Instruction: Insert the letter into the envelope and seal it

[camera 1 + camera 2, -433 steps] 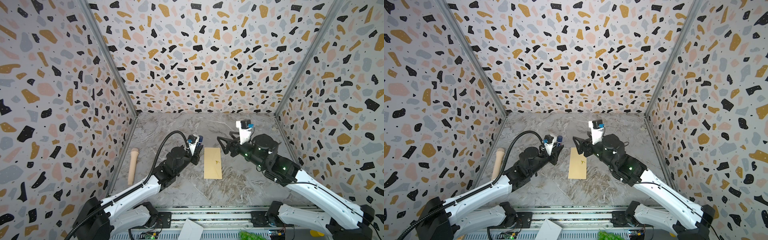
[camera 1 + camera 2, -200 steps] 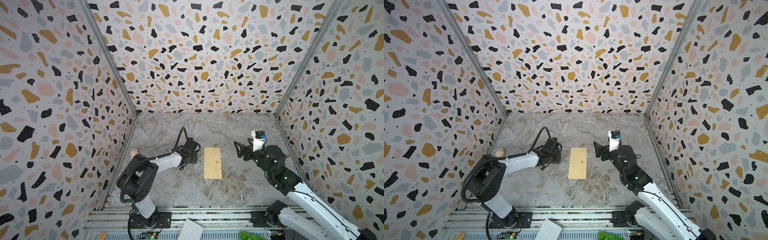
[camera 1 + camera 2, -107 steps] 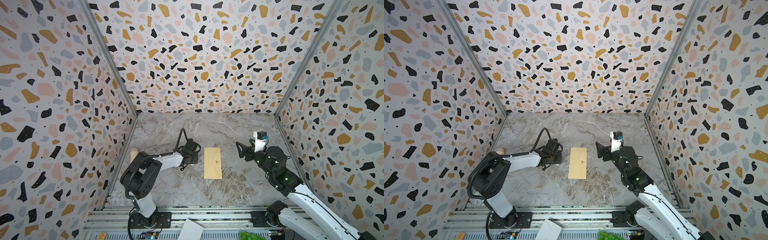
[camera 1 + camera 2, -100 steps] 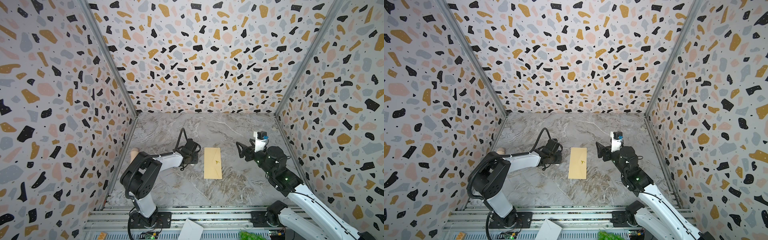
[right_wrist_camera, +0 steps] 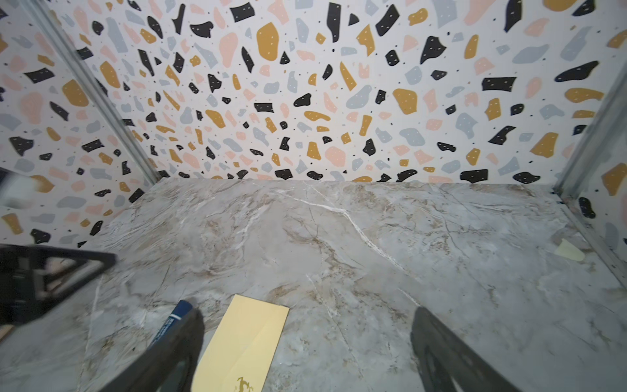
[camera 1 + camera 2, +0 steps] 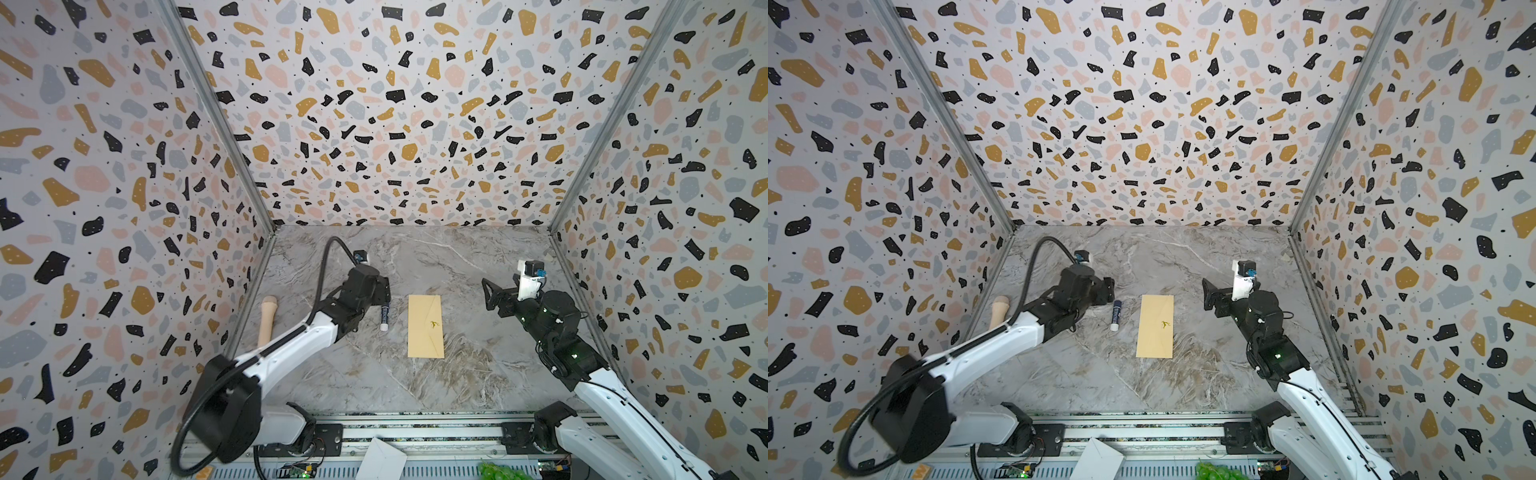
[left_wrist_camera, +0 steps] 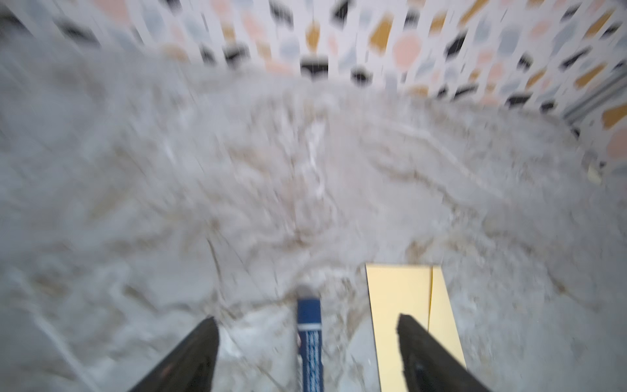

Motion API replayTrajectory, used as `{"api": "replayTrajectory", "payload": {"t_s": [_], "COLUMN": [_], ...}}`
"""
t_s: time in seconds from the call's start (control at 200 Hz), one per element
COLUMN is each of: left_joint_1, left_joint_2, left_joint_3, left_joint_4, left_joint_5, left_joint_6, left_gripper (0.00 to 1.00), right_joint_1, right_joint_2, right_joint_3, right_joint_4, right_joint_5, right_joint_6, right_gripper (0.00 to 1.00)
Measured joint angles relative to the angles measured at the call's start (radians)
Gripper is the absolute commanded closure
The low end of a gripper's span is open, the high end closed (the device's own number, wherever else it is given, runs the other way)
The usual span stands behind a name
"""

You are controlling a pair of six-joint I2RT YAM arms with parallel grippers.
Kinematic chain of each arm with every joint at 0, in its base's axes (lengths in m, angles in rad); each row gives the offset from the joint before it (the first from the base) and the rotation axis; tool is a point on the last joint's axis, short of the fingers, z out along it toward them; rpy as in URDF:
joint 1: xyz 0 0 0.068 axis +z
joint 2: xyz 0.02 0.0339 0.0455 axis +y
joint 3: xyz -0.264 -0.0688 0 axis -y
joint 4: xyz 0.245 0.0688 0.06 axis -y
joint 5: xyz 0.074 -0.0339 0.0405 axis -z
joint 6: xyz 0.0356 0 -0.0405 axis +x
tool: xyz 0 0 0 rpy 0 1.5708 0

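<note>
The tan envelope [image 6: 425,326] [image 6: 1155,326] lies flat in the middle of the marble floor, its flap down with a small gold mark at the tip. The letter is out of view. My left gripper [image 6: 383,293] [image 6: 1109,289] hovers open just left of the envelope, over the far end of a blue glue stick [image 6: 384,319] [image 6: 1115,316]. In the left wrist view the glue stick [image 7: 309,339] lies loose between the spread fingers of that gripper [image 7: 307,327], beside the envelope [image 7: 400,305]. My right gripper [image 6: 490,296] [image 6: 1209,297] [image 5: 307,322] stands open and empty, right of the envelope [image 5: 244,339].
A beige wooden handle [image 6: 267,320] [image 6: 998,311] lies by the left wall. White folded paper [image 6: 382,459] [image 6: 1098,461] and a green thing [image 6: 498,471] sit on the front rail. A pale scrap [image 5: 570,251] lies near the back right corner. Patterned walls close in three sides.
The left gripper lowered the glue stick to the floor and opened; the stick now lies free. The right gripper drew back to the right, away from the envelope, and opened a little wider.
</note>
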Motion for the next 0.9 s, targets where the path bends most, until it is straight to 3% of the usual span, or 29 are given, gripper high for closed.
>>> {"api": "replayTrajectory", "payload": {"t_s": [0.185,0.375,0.496,0.606,0.901], "left_joint_1": [0.011,0.054,0.108,0.143,0.252], "left_joint_2": [-0.315,-0.305,-0.225,-0.116,0.120], "left_joint_3": [-0.307,-0.627,-0.743,-0.755,-0.776], "left_joint_4": [0.355,0.591,0.799,0.915,1.213], "left_joint_5": [-0.335,-0.520,-0.552,-0.555,-0.419], "left_joint_6": [0.156,0.306,0.372,0.441,0.513], "left_gripper": [0.00,0.00,0.01,0.02,0.03], "right_joint_1": [-0.118,-0.214,-0.223,-0.224,-0.248], "right_joint_2": [0.066,0.168,0.262,0.355,0.604], "right_joint_3": [-0.145,-0.297,-0.360,-0.414,-0.446], "right_joint_4": [0.156,0.359,0.514,0.675,1.014], "right_joint_5": [0.082,0.141,0.155,0.137,0.042], "right_joint_6": [-0.032,-0.077,-0.126,-0.168,-0.253], "right_gripper": [0.00,0.01,0.02,0.02,0.02]}}
